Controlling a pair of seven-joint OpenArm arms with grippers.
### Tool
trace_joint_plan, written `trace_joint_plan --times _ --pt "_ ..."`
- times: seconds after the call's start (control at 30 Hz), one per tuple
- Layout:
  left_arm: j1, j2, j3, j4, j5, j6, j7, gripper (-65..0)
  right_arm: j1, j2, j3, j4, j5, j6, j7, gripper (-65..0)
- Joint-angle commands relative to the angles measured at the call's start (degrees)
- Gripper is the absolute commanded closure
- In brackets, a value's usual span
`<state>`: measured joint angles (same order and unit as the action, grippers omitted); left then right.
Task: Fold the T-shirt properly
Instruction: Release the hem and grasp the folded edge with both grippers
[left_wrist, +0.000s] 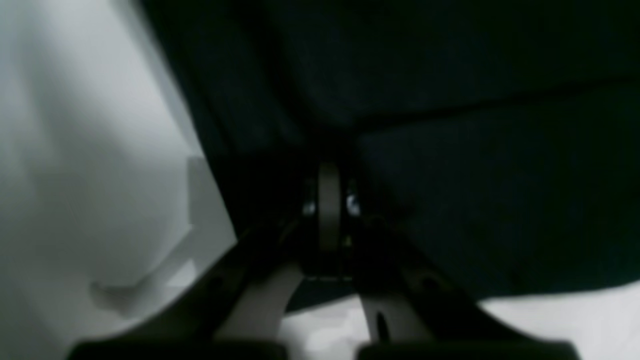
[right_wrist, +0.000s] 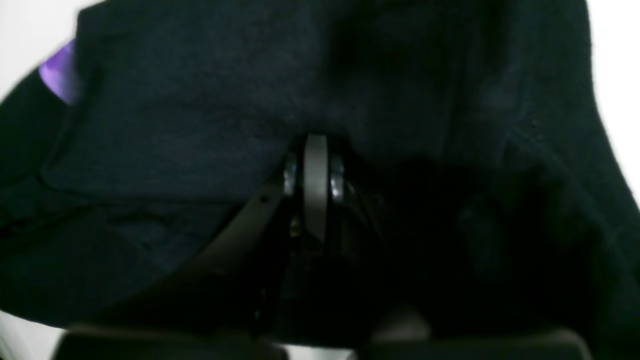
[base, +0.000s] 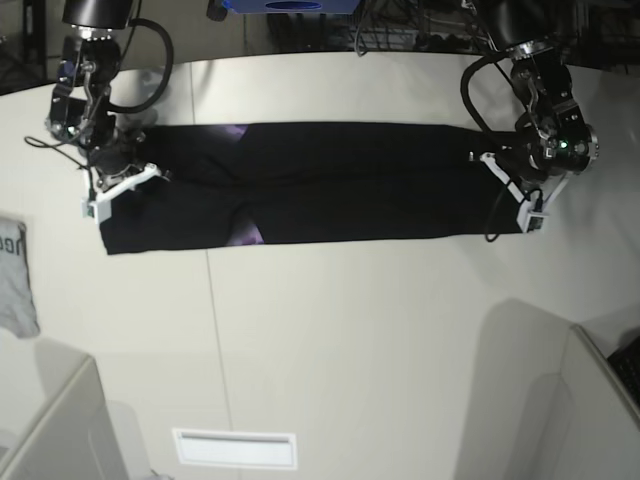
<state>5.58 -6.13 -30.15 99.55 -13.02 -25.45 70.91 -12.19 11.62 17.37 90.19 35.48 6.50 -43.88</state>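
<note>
While the T-shirt (base: 320, 185) lies as a long band along the counter's (base: 350, 330) far edge, left gripper (base: 520, 195) and right gripper (base: 120, 183) each hover shut and empty over one end

White table (base: 350, 330), black T-shirt (base: 340, 185) flat (long strip), grey cloth (base: 15, 280) at edge

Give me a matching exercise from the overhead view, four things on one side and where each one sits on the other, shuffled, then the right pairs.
Things:
1. T-shirt
2. left gripper
3. right gripper
4. grey cloth

Places in the base view:
A. at the shirt's end on the view's left
B. alone at the far left edge of the table
C. stretched in a long black band between the two arms
D. at the shirt's end on the view's right

Pairs: 1-C, 2-D, 3-A, 4-B
</note>
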Motion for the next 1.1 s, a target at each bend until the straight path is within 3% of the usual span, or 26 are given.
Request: trace_joint_plan --times 0.0,0.1,0.37,0.43,0.53,0.63,0.83,1.07 --pt "-1.6 -1.5 -2.1 3.0 0.4 0.0 1.3 0.0 0.4 0.8 0.3 2.6 0.9 0.2 1.1 0.0" --pt "-3.9 -1.7 -4.7 8.5 0.3 -0.2 5.2 0.0 0.4 0.8 0.3 6.6 0.9 0.2 1.1 0.0" --pt "-3.9 -1.8 -13.2 10.8 0.2 -0.6 5.3 0.0 -1.0 0.8 0.3 15.2 1.0 0.1 0.9 0.0" --pt "-3.3 -1.7 -15.9 10.0 0.1 -4.0 5.0 -20.1 -2.0 0.8 0.3 17.5 1.0 0.1 0.9 0.0" --pt "-2.3 -1.6 -19.7 7.6 -3.6 -11.5 2.1 -45.7 -2.7 0.8 0.0 19.0 1.0 0.1 0.9 0.0" --pt "-1.8 -1.7 -21.3 1.3 -7.9 -13.1 0.2 -57.3 -2.6 0.8 -0.2 19.0 1.0 0.1 0.9 0.0" --pt "-1.6 -1.6 -21.1 -8.4 -9.5 -13.1 -4.5 -52.2 -2.5 0.7 -0.2 19.0 1.0 0.1 -1.4 0.0" --pt "-2.2 -1.3 -21.0 -9.7 -9.6 -13.1 -4.6 -51.0 -2.6 0.6 -0.2 19.0 1.0 0.1 -2.6 0.0"
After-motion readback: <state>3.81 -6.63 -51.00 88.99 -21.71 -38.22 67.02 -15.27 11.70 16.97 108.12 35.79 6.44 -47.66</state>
